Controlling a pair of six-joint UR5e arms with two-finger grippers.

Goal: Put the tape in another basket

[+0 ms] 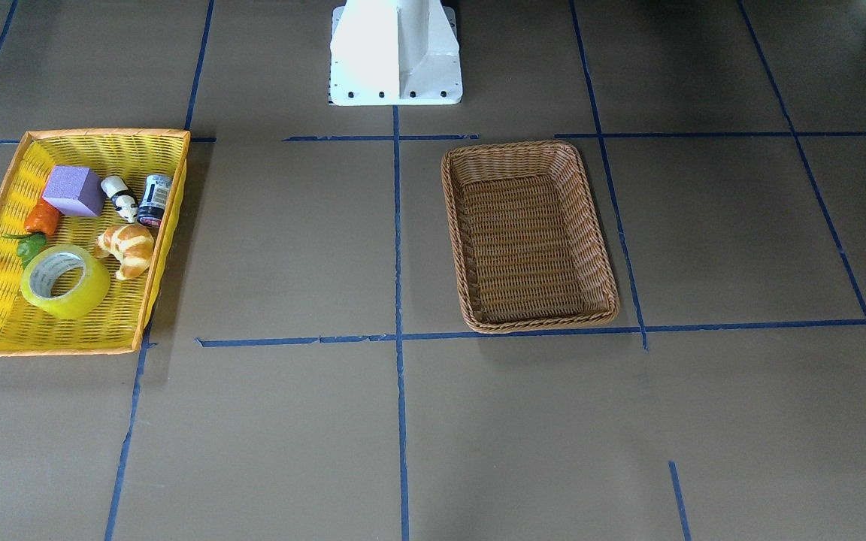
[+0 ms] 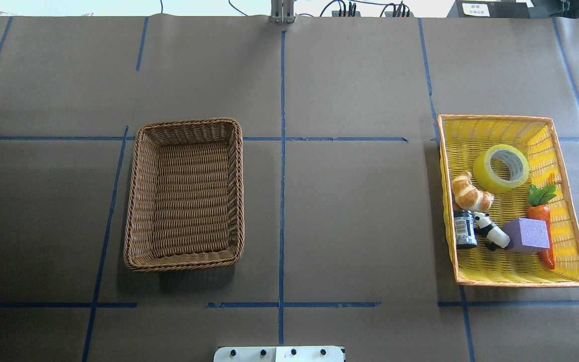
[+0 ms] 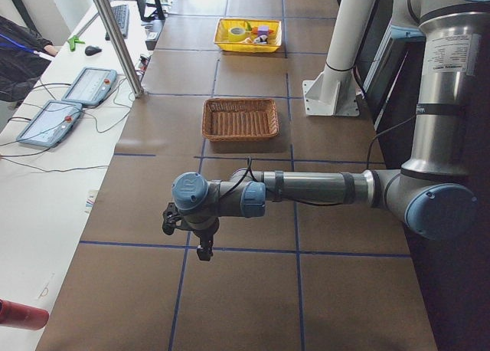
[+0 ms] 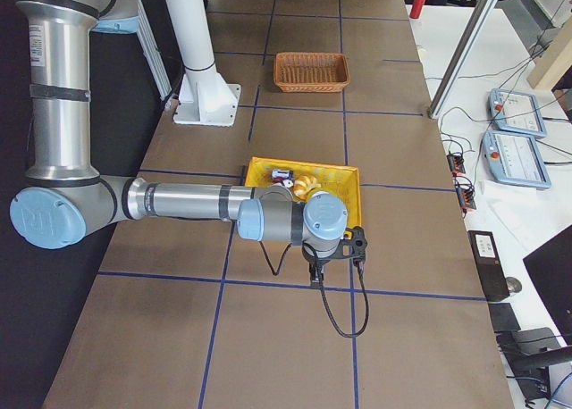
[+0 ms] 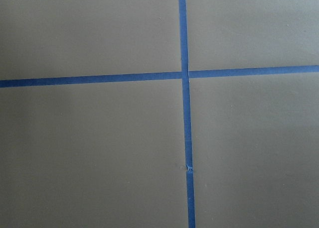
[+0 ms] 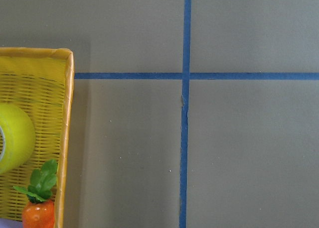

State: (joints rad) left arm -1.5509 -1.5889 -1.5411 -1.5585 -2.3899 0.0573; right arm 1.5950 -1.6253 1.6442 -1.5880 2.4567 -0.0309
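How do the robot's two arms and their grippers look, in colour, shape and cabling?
The left arm and the right arm are silver-grey tubes with light blue joint caps. Each upright link bears a printed label. A black cable runs along each forearm; the right one hangs in a loop. The left gripper and the right gripper are small and black.

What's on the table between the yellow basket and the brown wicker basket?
Nothing: just bare table crossed by a blue line, as the overhead view shows.
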